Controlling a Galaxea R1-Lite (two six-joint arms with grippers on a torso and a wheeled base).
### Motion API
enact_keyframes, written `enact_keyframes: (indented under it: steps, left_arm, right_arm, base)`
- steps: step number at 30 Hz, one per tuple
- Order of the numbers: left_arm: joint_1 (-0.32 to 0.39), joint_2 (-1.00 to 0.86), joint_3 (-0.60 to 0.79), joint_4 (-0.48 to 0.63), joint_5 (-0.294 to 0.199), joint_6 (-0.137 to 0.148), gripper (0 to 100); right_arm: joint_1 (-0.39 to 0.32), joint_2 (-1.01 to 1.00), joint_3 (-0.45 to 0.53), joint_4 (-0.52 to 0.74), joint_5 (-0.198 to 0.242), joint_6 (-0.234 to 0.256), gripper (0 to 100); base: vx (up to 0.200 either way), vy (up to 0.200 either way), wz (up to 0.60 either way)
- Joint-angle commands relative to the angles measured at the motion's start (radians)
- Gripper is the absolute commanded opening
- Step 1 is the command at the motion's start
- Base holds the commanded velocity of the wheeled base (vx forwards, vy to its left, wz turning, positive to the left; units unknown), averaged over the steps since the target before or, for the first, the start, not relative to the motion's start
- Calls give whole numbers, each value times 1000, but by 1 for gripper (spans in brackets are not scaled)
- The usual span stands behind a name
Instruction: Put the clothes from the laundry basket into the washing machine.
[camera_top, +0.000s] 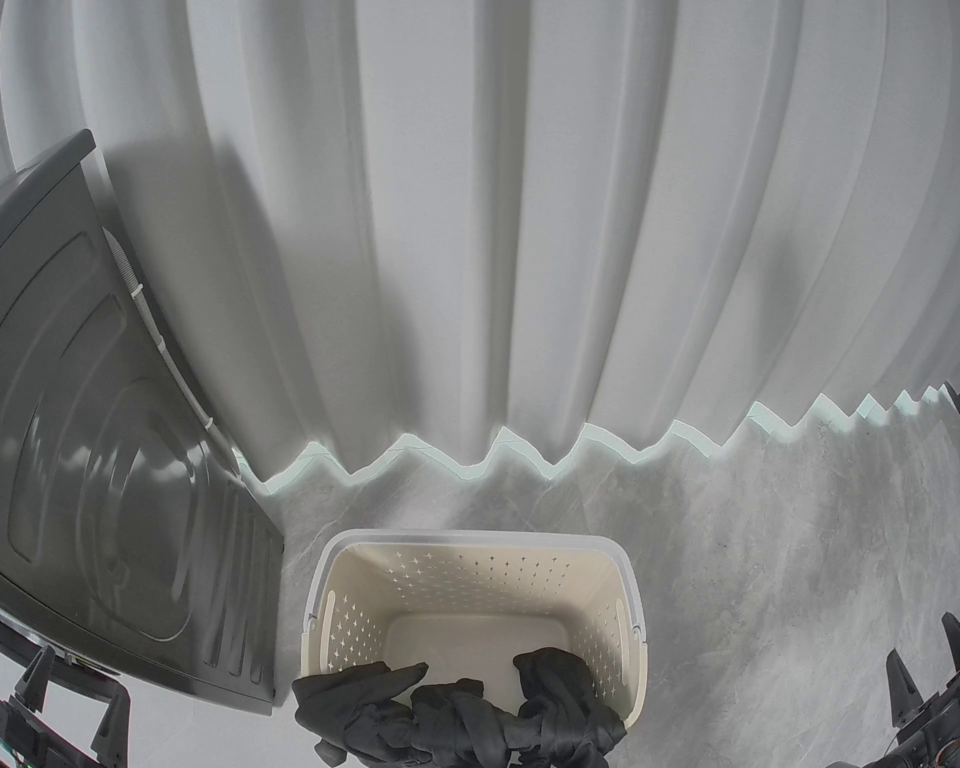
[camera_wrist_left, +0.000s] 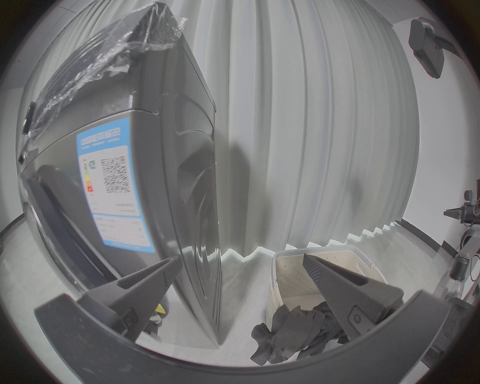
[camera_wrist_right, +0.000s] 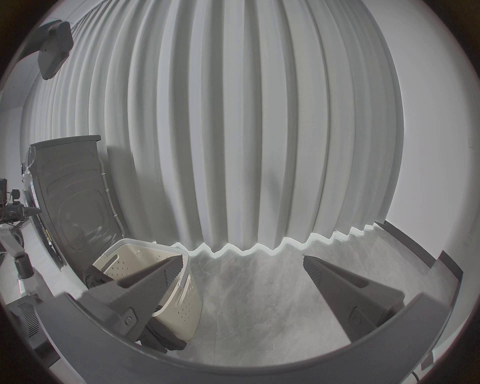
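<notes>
- White curtain (camera_top: 520, 220) in long folds across the back, down to a grey stone-look floor (camera_top: 780, 560), with a thin line of light under the hem.
- Far left, low down: left gripper (camera_top: 75, 700), fingers spread wide apart, nothing between them. Close to the front of the washing machine.
- Left side: big grey washing machine (camera_top: 110, 480) on the floor, its ribbed side turned toward the basket. Blue-edged sticker (camera_wrist_left: 115, 185) on the front and clear plastic wrap (camera_wrist_left: 100, 55) over the top.
- Middle: cream laundry basket (camera_top: 470, 540) with small holes in its walls, on the floor near the washing machine, a strip of floor between the two. Bare bottom at the far end of the basket.
- Black clothes (camera_top: 460, 715) in a crumpled bunch over the near rim of the basket, partly inside, partly hanging down outside.
- Far right, low down: right gripper (camera_top: 925, 665), fingers also spread wide apart, holding nothing. Well apart from the basket, above bare floor.
</notes>
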Motion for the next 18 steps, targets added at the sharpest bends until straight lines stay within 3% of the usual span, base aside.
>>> enact_keyframes:
  steps: [1, 7, 13, 18]
  left_arm:
    - [0, -18, 16, 0, 0, 0, 100]
    - [0, -18, 16, 0, -2, -2, 100]
    - [0, -18, 16, 0, -3, 0, 100]
    - [0, -18, 16, 0, -3, 0, 100]
  right_arm:
    - [0, -16, 16, 0, 0, 0, 100]
    - [0, -16, 15, 1, 0, 0, 100]
    - [0, -16, 15, 0, 0, 0, 100]
    - [0, -16, 15, 0, 0, 0, 100]
  base:
    - [0, 0, 0]
    - [0, 0, 0]
    - [200, 0, 0]
    - [0, 0, 0]
